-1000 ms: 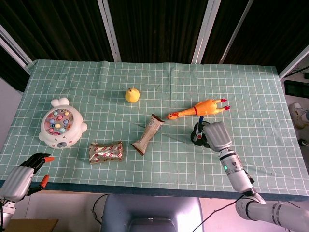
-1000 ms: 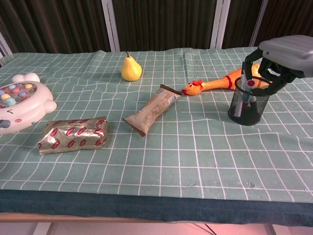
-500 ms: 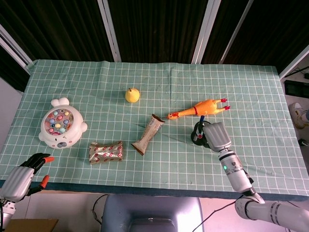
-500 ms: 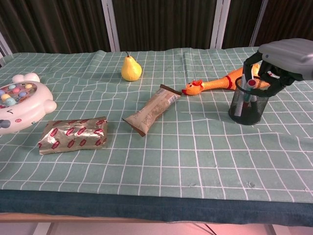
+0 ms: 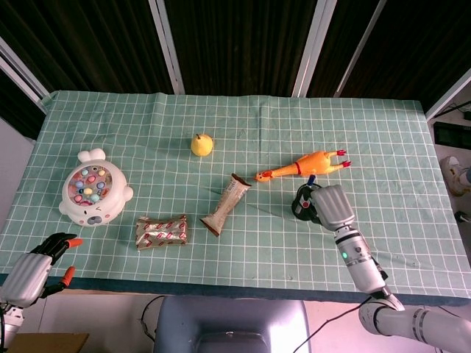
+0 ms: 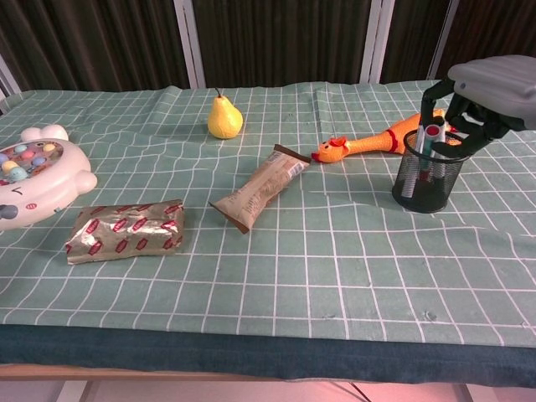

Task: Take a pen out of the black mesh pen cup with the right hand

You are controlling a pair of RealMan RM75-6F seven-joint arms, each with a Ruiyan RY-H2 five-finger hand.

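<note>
Standing upright on the green checked tablecloth (image 6: 276, 276), the black mesh pen cup (image 6: 428, 179) sat toward three o'clock from the middle of the table, just at five o'clock of the rubber chicken (image 6: 377, 141). The right hand (image 6: 481, 99) hovered over the cup's rim from the four o'clock side, its dark fingers (image 6: 459, 122) curled down around the tops of the pens (image 6: 431, 142); whether they actually clamped a pen could not be told from either view. In the head view the right hand (image 5: 330, 207) covered most of the cup (image 5: 301, 207). The left hand (image 5: 38, 266) rested off the table edge at about eight o'clock, holding nothing, its orange-tipped fingers loosely apart. A pear (image 6: 224, 118) stood toward twelve o'clock, a brown snack bar (image 6: 260, 188) lay near the middle, a shiny red-patterned packet (image 6: 126, 229) lay at eight o'clock of it, and a white fishing-game toy (image 6: 29, 174) sat at nine o'clock.
</note>
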